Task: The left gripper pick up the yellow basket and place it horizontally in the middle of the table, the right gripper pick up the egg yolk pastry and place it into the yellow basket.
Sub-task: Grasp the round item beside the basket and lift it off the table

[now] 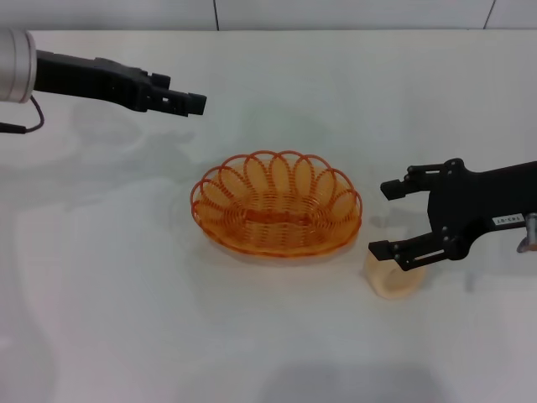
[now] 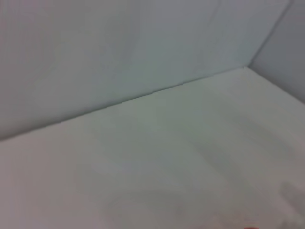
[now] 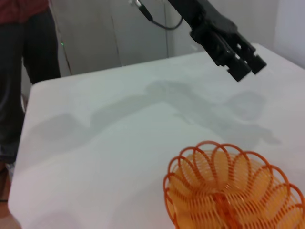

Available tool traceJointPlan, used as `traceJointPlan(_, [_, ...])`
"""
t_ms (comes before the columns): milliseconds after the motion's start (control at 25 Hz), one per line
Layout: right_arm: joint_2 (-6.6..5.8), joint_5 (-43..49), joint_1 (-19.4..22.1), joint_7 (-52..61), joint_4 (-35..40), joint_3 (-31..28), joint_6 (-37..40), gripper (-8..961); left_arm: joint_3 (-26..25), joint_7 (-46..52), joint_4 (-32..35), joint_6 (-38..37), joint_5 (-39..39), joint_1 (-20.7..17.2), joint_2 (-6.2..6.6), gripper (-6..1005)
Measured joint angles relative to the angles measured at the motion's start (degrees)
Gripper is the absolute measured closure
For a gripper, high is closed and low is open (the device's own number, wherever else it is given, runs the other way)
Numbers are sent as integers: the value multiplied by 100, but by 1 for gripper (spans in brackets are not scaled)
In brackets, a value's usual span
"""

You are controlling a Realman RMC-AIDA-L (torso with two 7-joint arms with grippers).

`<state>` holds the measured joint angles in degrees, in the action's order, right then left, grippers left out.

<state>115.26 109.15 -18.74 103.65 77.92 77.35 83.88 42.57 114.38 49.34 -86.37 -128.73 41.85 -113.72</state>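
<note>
The basket (image 1: 277, 204) sits flat near the middle of the desk (image 1: 126, 319), nothing in it. Just beside it on the robot's right, the pastry (image 1: 393, 279) rests on the desk. The right claw (image 1: 387, 220) hangs over the pastry, fingers spread, one finger at the pastry's top edge. The left claw (image 1: 195, 103) is raised over the far left of the desk, well apart from the basket, fingers spread.

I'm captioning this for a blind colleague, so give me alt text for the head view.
A yellow basket sits empty mid-table. The right gripper, open, hangs above an egg yolk pastry beside it. The left gripper hovers far left.
</note>
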Motion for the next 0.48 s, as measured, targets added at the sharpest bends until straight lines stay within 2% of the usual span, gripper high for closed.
traceJointPlan(120, [4, 69, -5, 58, -26, 66, -103, 94, 74, -552, 3, -34, -22, 14, 1, 120])
traceJointPlan(280, [5, 316, -10, 253, -48, 109, -140, 100, 580, -1181, 102, -330, -55, 9, 76, 120])
traceJointPlan(480, [5, 657, -35, 455, -59, 294, -248, 110, 1014, -1421, 468, -643, -111, -86, 48, 120])
